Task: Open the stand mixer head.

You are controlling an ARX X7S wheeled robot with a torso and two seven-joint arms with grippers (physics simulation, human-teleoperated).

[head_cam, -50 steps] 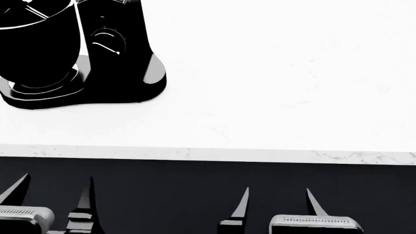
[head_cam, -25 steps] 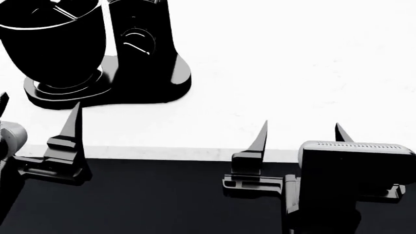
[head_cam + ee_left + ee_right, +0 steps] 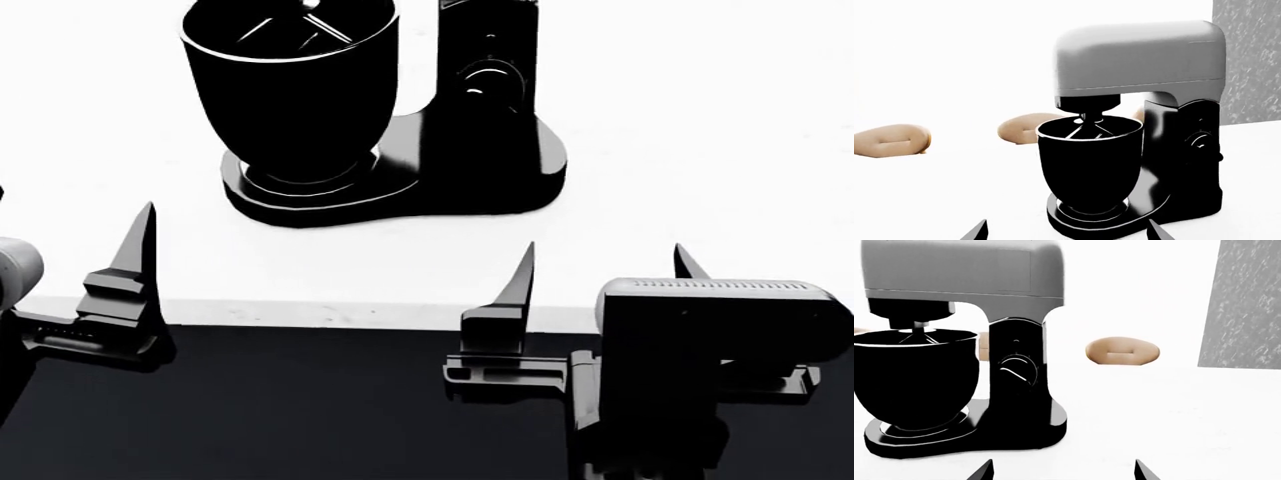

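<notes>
The stand mixer head (image 3: 1141,57) is a broad grey rounded arm lying level over the black bowl (image 3: 1087,165), with the beater inside the bowl. It also shows in the right wrist view (image 3: 961,270). In the head view it is cut off at the top edge; only the bowl (image 3: 287,90), the dial column (image 3: 487,90) and the base show. My left gripper (image 3: 67,230) is open and empty, short of the mixer at the counter's front edge. My right gripper (image 3: 603,270) is open and empty, in front of and to the right of the column.
The white counter's front edge (image 3: 334,312) runs under both grippers. Tan bread-like lumps lie behind the mixer (image 3: 894,140) (image 3: 1024,129) (image 3: 1123,351). A grey marbled wall panel (image 3: 1244,305) stands at the back right.
Both grippers have risen from the bottom of the head view to the counter edge. The mixer has shifted right in that view, now nearer the middle.
</notes>
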